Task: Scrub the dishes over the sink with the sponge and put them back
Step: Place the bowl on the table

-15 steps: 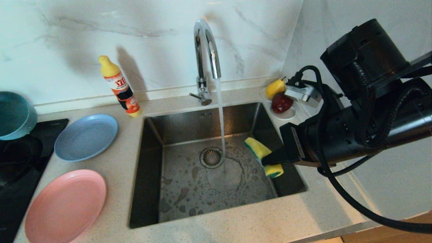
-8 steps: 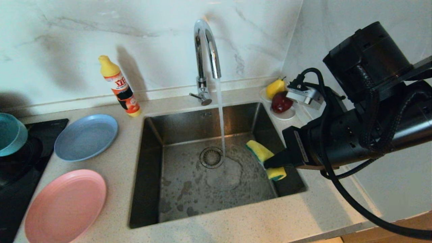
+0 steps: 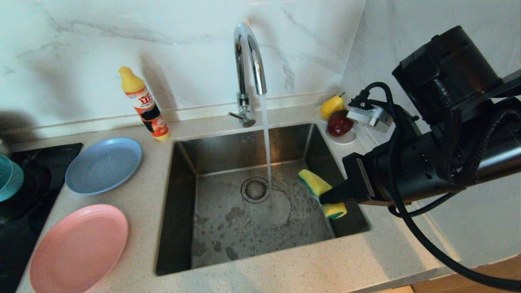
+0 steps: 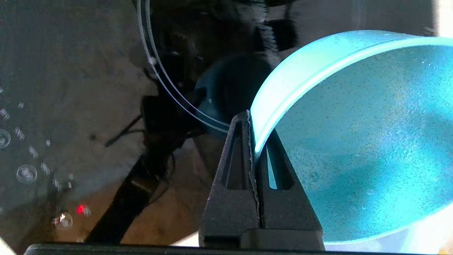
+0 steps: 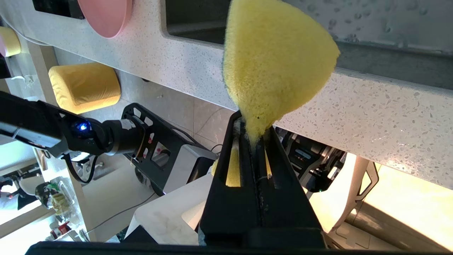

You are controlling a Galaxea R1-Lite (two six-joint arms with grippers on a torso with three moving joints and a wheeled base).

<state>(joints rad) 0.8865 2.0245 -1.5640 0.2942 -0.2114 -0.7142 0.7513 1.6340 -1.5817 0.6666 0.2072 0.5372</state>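
My left gripper (image 4: pixel 254 141) is shut on the rim of the teal bowl (image 4: pixel 357 141), one finger inside the bowl and one outside, above the black hob. In the head view only an edge of the bowl (image 3: pixel 8 179) shows at the far left. The bent yellow-and-green sponge (image 3: pixel 313 183) hangs over the right side of the steel sink (image 3: pixel 179 203), pinched in my shut right gripper (image 3: pixel 329 197). The blue plate (image 3: pixel 103 165) and the pink plate (image 3: pixel 79 248) lie on the counter left of the sink. Water runs from the arched tap (image 3: pixel 248 53) down beside the drain (image 3: pixel 255 189).
An orange detergent bottle (image 3: pixel 144 106) stands behind the blue plate. A white saucer (image 3: pixel 346 138) with a yellow pear and a red fruit sits at the sink's back right corner. The black hob (image 3: pixel 24 195) fills the left edge.
The teal bowl has moved left and down, almost out of the head view. The right gripper with the sponge has stayed nearly still over the sink.
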